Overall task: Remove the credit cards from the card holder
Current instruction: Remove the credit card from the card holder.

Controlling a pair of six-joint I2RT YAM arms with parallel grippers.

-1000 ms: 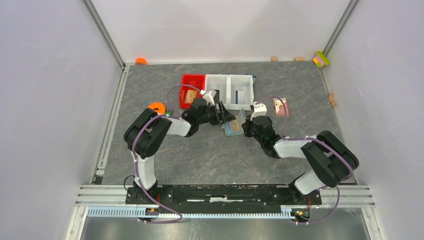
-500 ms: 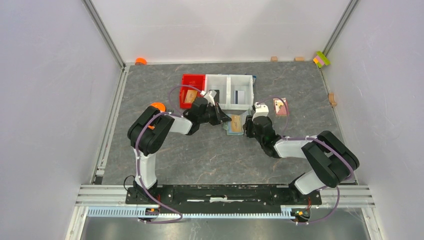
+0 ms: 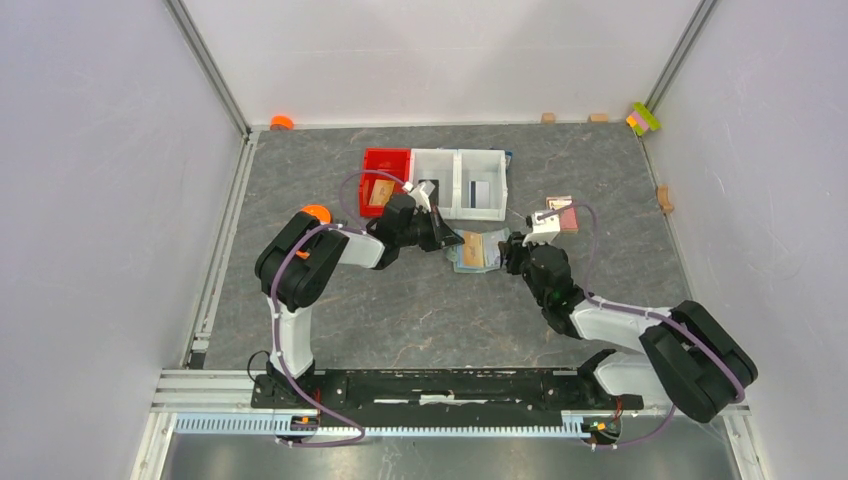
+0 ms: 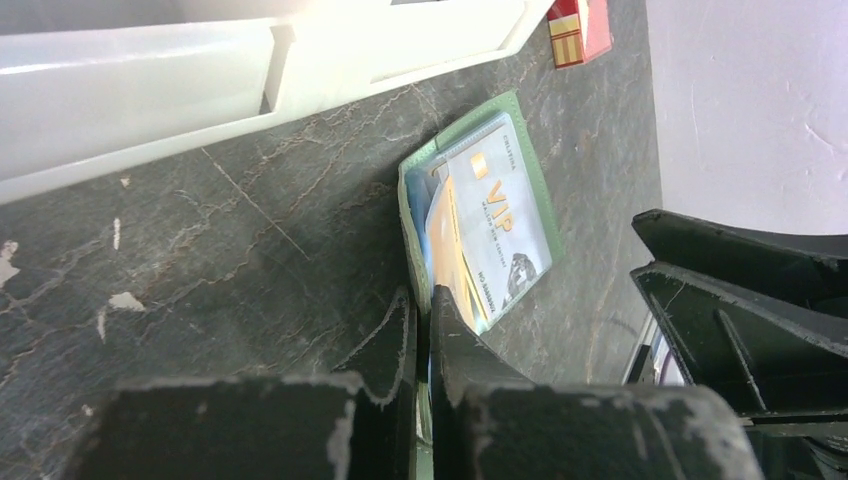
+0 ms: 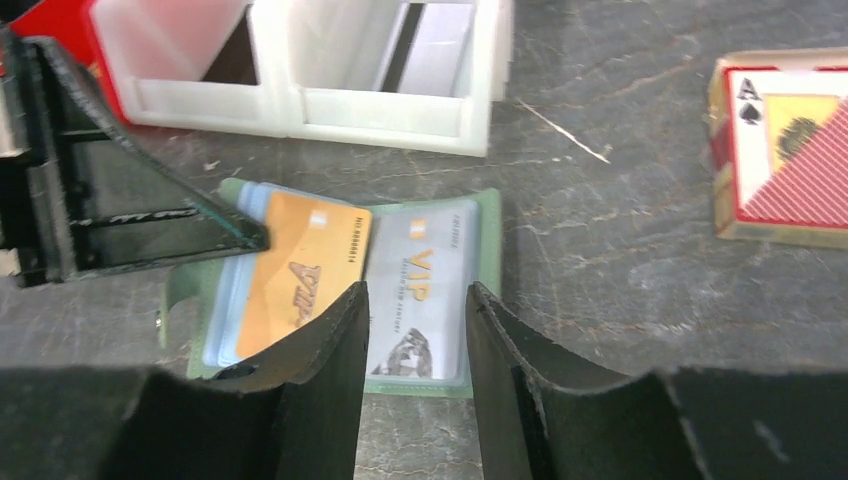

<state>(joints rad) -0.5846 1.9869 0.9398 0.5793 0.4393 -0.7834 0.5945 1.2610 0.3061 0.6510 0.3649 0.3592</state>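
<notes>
The sage-green card holder (image 3: 475,252) lies open on the table in front of the white bins. In its pockets sit a tan-gold card (image 5: 300,275) on the left half and a pale VIP card (image 5: 425,290) on the right half; a pale blue card edge (image 5: 225,310) shows under the gold one. My left gripper (image 4: 422,300) is shut on the card holder's (image 4: 525,130) left edge, with green showing between its jaws. My right gripper (image 5: 415,295) is open, its fingers straddling the near end of the pale card without touching it.
A red bin (image 3: 383,178) and white bins (image 3: 460,180) stand just behind the holder. A red-and-white playing-card box (image 5: 780,150) lies to the right. An orange disc (image 3: 316,213) sits by the left arm, small blocks (image 3: 643,118) at the back right corner.
My left gripper has closed on the holder's left edge. My right gripper has opened and pulled back to the right, leaving the holder lying open.
</notes>
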